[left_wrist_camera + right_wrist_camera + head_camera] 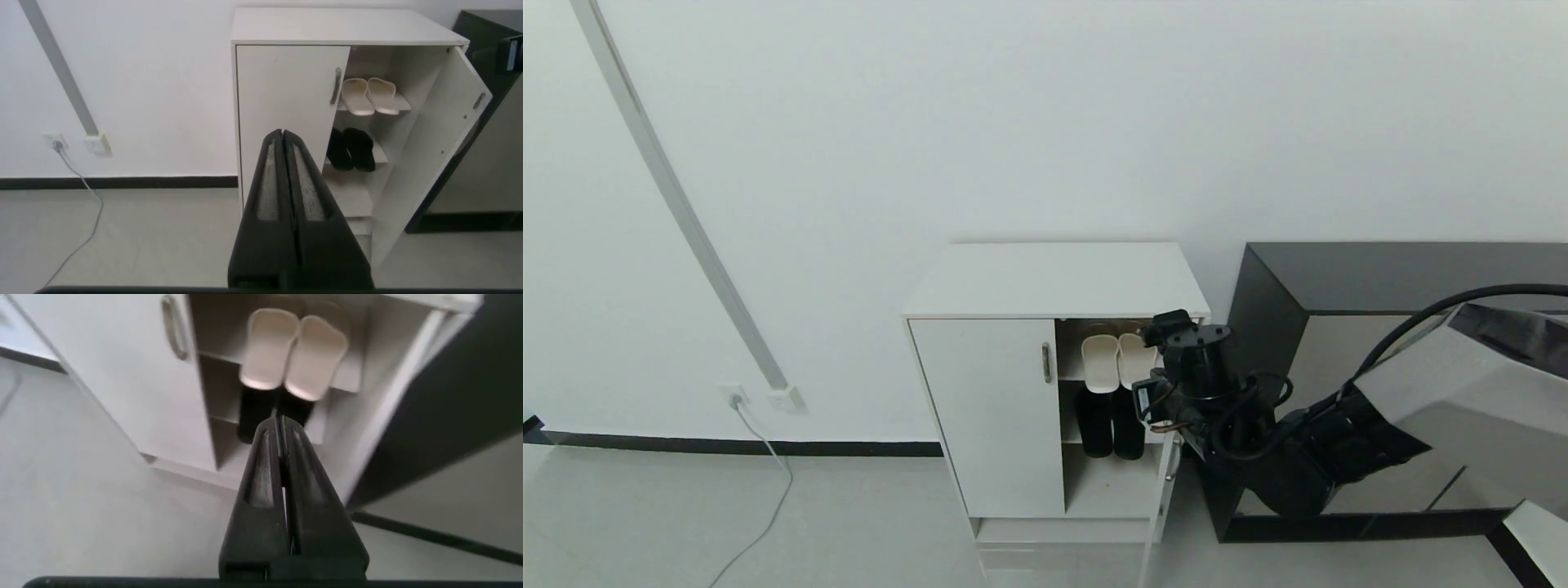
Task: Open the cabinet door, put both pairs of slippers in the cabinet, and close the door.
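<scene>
The white cabinet (pixel 1054 278) stands against the wall with its left door (pixel 988 408) shut and its right door (pixel 445 139) swung open. A white pair of slippers (pixel 1117 359) lies on the upper shelf, heels outward. A black pair of slippers (pixel 1111 425) lies on the shelf below. My right arm's wrist (pixel 1192 371) hangs just in front of the open compartment, beside the open door. My right gripper (pixel 282 425) is shut with nothing in it, pointing at both pairs. My left gripper (pixel 283 135) is shut and empty, farther back, facing the cabinet's front.
A dark glossy cabinet (pixel 1380 269) stands right of the white one, close behind the open door. A wall socket with a grey cable (pixel 737 398) sits low on the left wall. Bare floor (pixel 809 523) lies in front and to the left.
</scene>
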Available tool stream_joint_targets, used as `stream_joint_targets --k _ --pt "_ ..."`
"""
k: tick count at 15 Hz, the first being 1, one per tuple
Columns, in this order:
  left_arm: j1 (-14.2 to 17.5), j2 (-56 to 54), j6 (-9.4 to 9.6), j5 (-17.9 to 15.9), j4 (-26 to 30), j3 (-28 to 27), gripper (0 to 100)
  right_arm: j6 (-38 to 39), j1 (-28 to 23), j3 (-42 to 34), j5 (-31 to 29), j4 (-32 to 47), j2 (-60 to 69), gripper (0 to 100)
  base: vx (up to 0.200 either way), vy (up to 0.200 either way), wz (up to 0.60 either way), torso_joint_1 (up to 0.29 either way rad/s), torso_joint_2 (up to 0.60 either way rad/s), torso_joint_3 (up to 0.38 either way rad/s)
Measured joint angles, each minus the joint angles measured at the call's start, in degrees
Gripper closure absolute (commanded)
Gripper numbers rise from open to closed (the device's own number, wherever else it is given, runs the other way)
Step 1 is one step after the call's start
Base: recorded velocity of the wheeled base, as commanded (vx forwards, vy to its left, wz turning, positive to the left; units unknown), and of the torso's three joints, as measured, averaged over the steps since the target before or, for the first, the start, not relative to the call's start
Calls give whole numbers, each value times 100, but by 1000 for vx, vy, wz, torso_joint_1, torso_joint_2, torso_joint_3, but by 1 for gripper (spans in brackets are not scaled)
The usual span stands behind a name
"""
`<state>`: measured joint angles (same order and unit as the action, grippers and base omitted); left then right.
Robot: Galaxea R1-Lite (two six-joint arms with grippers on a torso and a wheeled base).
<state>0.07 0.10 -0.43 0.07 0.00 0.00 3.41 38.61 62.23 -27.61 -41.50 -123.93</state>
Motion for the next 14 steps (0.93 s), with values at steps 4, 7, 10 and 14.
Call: stream_joint_targets --k 4,7,10,14 --pt "-5 0 0 0 0 0 100 -7 -269 -50 -116 1098 277 100 0 0 0 0 0 0" --pt "0 0 0 0 0 0 100 -13 -372 -39 -211 1604 301 100 0 0 0 0 0 0" --pt "-2 0 0 0 2 0 100 -9 -422 9 -216 1696 190 100 0 0 0 0 0 0" --pt "0 0 0 0 0 0 100 9 -435 133 -176 1618 -118 100 0 0 0 0 0 0"
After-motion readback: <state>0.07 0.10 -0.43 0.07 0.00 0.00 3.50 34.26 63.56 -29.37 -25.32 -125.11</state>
